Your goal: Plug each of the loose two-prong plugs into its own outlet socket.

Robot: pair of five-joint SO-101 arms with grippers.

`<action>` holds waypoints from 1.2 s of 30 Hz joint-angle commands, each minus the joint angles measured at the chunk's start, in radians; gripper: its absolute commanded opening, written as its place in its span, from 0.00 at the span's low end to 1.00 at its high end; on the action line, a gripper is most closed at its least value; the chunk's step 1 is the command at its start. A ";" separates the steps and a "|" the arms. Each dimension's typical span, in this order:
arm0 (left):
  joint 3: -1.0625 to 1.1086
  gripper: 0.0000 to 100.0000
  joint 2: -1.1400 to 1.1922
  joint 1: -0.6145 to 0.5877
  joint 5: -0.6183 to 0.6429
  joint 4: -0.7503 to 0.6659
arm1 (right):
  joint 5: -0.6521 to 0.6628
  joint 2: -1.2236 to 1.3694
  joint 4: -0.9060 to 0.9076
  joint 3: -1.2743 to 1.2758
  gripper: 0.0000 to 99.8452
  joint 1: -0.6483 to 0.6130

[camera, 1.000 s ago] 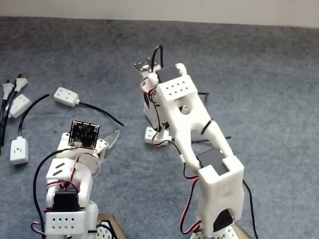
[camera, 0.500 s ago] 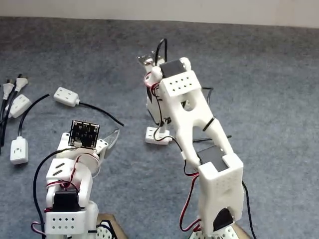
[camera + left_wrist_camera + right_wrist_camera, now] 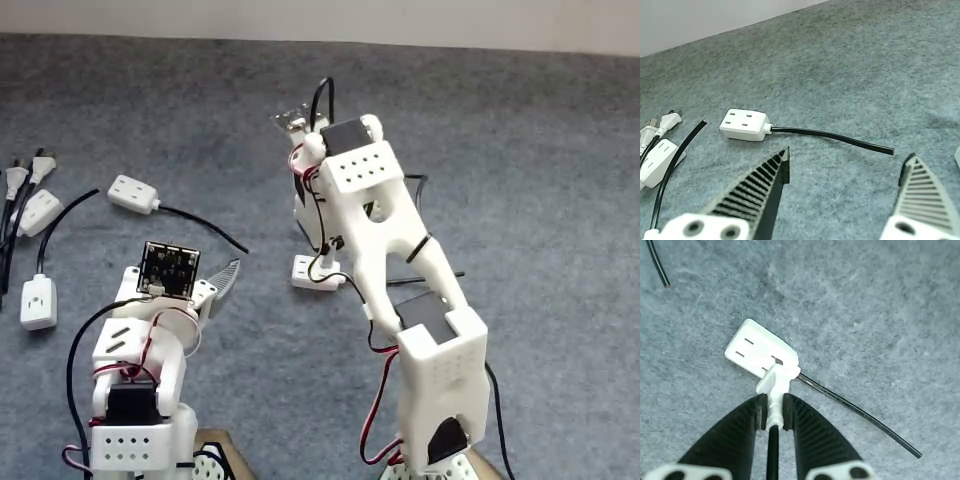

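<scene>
right gripper (image 3: pixel 772 407) clamped on plug (image 3: pixel 776 382) touching outlet socket (image 3: pixel 756 346) edge; left gripper (image 3: pixel 847 154) apart above carpet (image 3: pixel 865 75)

A white two-prong plug (image 3: pixel 776 382) is pinched in the right gripper (image 3: pixel 772 410), its tip touching a white outlet socket (image 3: pixel 761 349) laid flat on the surface. A second socket (image 3: pixel 744 124) is laid slots-up, unplugged.

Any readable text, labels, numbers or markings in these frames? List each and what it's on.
None readable.
Left-side outlet socket: slots only, no print visible.
Centre outlet socket by the right end effector: slots only, no print.
White two-prong plug in that end effector: blank.
Black circuit board: any marks too small to read.
</scene>
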 commanded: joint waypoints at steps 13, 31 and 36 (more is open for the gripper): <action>-0.008 0.35 -0.012 0.012 0.006 -0.021 | 0.006 0.082 0.024 -0.010 0.01 -0.041; -0.031 0.35 -0.012 -0.016 0.012 -0.026 | -0.008 0.237 -0.088 0.018 0.01 -0.054; -0.038 0.35 -0.012 -0.022 0.014 -0.023 | -0.021 0.312 -0.122 0.018 0.01 -0.058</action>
